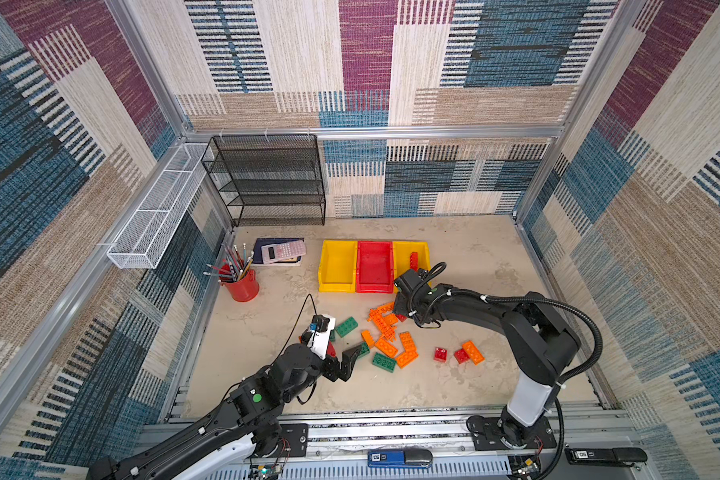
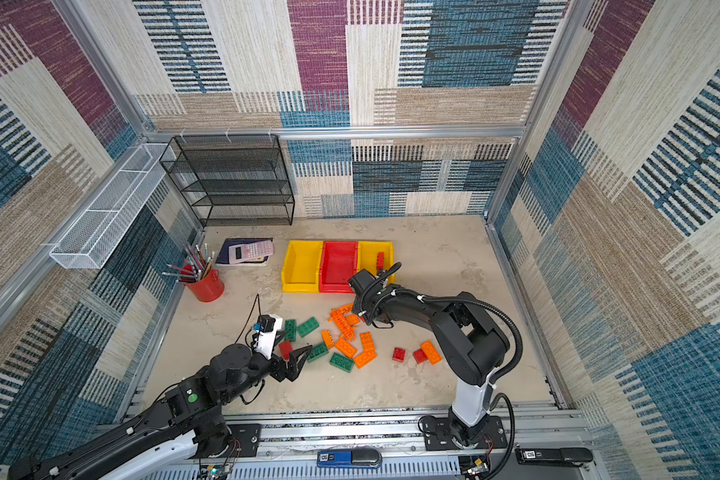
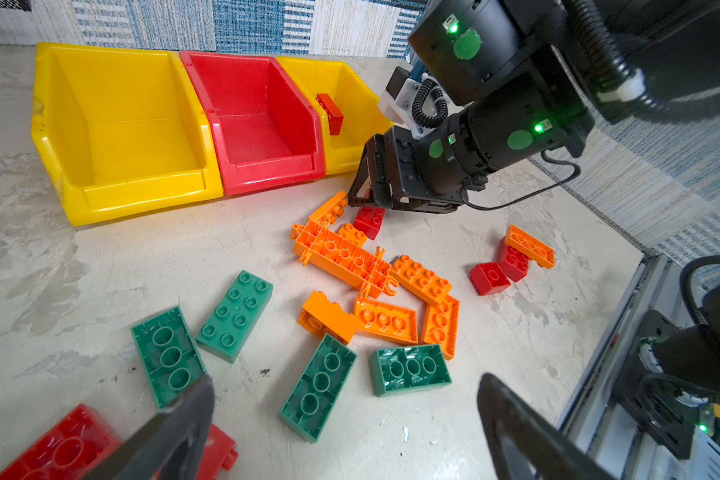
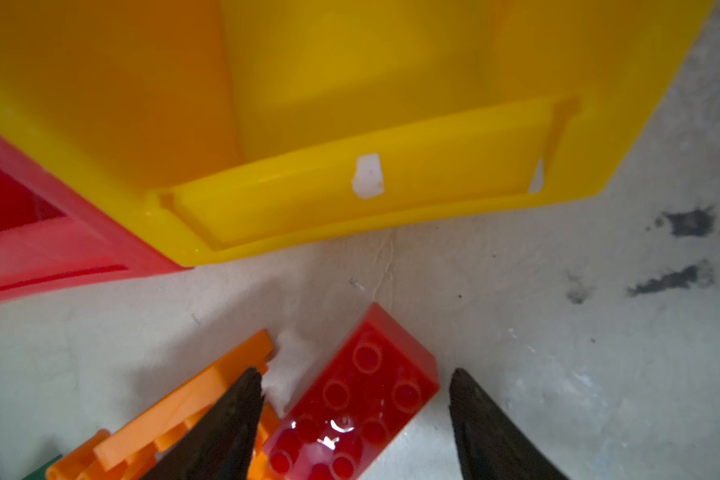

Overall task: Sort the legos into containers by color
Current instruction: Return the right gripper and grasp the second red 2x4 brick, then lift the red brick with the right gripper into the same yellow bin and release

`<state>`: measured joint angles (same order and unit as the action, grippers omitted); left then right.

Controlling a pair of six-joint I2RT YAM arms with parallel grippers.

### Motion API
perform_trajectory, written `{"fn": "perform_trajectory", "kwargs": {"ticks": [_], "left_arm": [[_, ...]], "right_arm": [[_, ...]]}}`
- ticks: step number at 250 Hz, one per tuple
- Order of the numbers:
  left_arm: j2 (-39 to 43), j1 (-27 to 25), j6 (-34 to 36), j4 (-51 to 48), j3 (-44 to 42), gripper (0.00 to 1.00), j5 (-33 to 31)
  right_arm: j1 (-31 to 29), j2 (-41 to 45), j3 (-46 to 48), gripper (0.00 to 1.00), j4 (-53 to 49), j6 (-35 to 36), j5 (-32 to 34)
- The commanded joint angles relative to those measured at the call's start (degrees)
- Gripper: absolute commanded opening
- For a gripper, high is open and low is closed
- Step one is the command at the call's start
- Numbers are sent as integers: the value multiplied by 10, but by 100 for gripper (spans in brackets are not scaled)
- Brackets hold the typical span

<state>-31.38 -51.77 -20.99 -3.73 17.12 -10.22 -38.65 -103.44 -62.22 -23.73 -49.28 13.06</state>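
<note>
Right pincer [image 4: 356, 399]: jaws partly apart, nothing gripped. A red brick [image 4: 362, 395] lies studs-up on the surface [image 4: 558, 332] between the two fingers. A clear gap separates it from one finger. The other finger [image 4: 233, 415] overlaps an upturned orange brick [image 4: 163, 428] lying just beside the red one. The left wrist view shows this pincer pointing down, its tips at the same brick at the edge of the orange cluster [image 3: 350, 257].

Near the brick, past the fingertips, stands the front lip of a yellow bin [image 4: 350, 199], with the red bin [image 4: 38, 249] touching its side. Both top views show three bins in one row, side by side: yellow, red, yellow. The end yellow bin [image 1: 422, 249] holds one long red brick [image 1: 413, 261] propped against its inner wall. The red bin and the far yellow bin [image 1: 336, 270] show no bricks.

Left pincer [image 3: 346, 419]: jaws spread wide, empty, held above the surface. Four green bricks [image 3: 235, 316] lie near its fingers, and a large red brick [image 3: 59, 449] lies beside one finger. Two small red bricks [image 1: 449, 355] and an orange brick [image 1: 472, 352] lie well apart from both pincers.
</note>
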Motion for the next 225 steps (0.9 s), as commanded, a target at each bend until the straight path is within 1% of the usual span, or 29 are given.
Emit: {"fn": "perform_trajectory", "kwargs": {"ticks": [1, 19, 64, 108, 118, 138, 160, 178, 225], "left_arm": [[-3, 1, 23, 8, -4, 99, -11], [-5, 1, 30, 8, -3, 99, -22], [-14, 1, 23, 16, -2, 99, -2], [-15, 1, 10, 8, 1, 99, 6], [-15, 0, 7, 8, 1, 99, 8], [-14, 1, 3, 7, 3, 99, 11], [-14, 0, -4, 4, 5, 99, 13], [-16, 0, -12, 0, 9, 99, 15], [-43, 1, -28, 1, 27, 99, 35]], "right_arm": [[-5, -17, -12, 72, -32, -14, 13], [-5, -28, -21, 69, -47, -10, 15], [-10, -23, -8, 53, -56, -8, 9], [-16, 17, 41, 52, -37, -20, 4], [-16, 25, 50, 49, -34, -20, 5], [-16, 34, 60, 39, -33, -10, 10], [-16, 44, 64, 32, -33, -1, 13], [-16, 60, 69, 30, -31, 6, 14], [-16, 125, 71, 30, -22, 45, 19]]}}
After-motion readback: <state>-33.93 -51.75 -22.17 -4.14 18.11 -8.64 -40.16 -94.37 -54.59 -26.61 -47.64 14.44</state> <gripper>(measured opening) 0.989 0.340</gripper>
